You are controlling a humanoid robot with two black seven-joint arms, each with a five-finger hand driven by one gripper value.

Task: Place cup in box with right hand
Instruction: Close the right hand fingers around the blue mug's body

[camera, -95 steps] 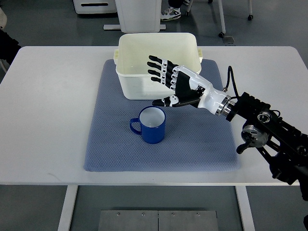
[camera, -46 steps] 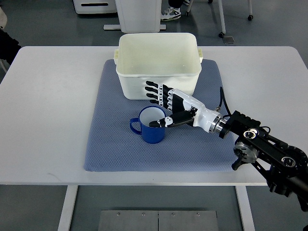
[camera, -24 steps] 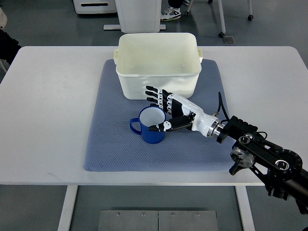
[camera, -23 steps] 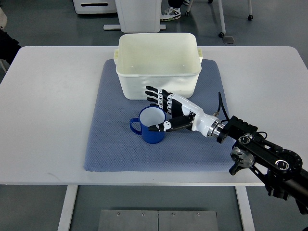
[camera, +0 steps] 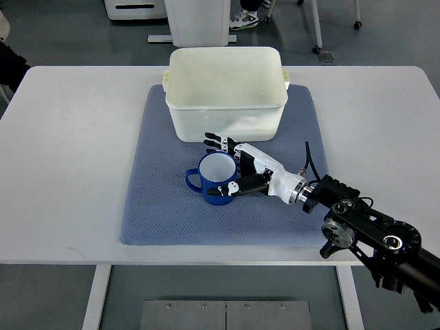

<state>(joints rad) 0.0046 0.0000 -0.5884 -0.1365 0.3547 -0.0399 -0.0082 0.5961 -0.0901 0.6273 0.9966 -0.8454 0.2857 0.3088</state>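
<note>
The glossy blue ceramic cup with a white inside [camera: 218,181] is standing upright on the blue-grey woven mat [camera: 165,199] that is covering the middle of the white desk [camera: 69,151], a little nearer the desk's front edge than the cream plastic box [camera: 227,93]. The box is sitting empty on the mat's far part, toward the desk's back edge, just beyond the cup. The robot's right hand [camera: 237,168], black-fingered with a white shell, is reaching in from the front right corner and is bracketing the cup: its fingers [camera: 214,142] are lying spread along the far side of the rim while the thumb is pressing at the near wall. The grip is looking unfinished, the fingers not yet curled tight. Judging by this, the approach is done; closing, lifting, carrying over the box wall and releasing are all remaining.
</note>
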